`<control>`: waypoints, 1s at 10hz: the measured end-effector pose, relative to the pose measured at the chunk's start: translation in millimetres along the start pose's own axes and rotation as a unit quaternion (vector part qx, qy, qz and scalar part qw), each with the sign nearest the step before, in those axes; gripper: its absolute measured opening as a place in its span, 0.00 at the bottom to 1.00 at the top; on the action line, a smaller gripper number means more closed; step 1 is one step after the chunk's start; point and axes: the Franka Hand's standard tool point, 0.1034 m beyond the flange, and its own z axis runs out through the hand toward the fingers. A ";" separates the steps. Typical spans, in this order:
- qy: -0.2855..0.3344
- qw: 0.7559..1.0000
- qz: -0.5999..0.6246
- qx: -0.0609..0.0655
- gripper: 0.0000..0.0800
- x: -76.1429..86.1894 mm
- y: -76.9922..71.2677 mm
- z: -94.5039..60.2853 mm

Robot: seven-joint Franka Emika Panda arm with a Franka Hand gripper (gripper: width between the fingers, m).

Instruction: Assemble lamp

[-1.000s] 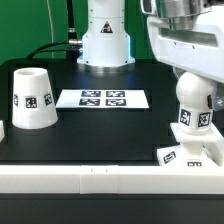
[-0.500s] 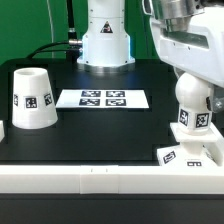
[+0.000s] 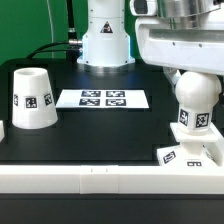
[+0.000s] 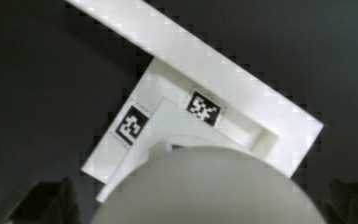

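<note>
The lamp's bulb (image 3: 195, 102), white with a round head and a tag on its neck, stands upright on the flat square base (image 3: 188, 154) at the exterior view's right front. The tapered shade (image 3: 31, 98) stands apart at the exterior view's left. My gripper (image 3: 192, 72) hangs right over the bulb's head, its fingertips hidden there. In the wrist view the bulb's head (image 4: 202, 185) fills the space between my two dark fingers (image 4: 51, 200), with a gap on each side, and the tagged base (image 4: 202, 105) lies beyond it. The gripper (image 4: 197, 208) is open and holds nothing.
The marker board (image 3: 102, 98) lies flat mid-table. The robot's white pedestal (image 3: 105, 40) stands at the back. A white rail (image 3: 100, 180) runs along the table's front edge. A small white block (image 3: 3, 130) sits at the exterior view's far left.
My gripper's white body has turned a little above the bulb. The bulb, base and shade have not moved.
</note>
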 end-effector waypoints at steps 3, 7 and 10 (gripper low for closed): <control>0.000 0.994 -0.111 -0.001 0.87 0.3 0.6 0.2; 0.014 0.941 -0.336 -0.026 0.87 4.2 -2.8 -7.5; 0.023 0.887 -0.459 -0.043 0.87 1.1 -8.3 -11.9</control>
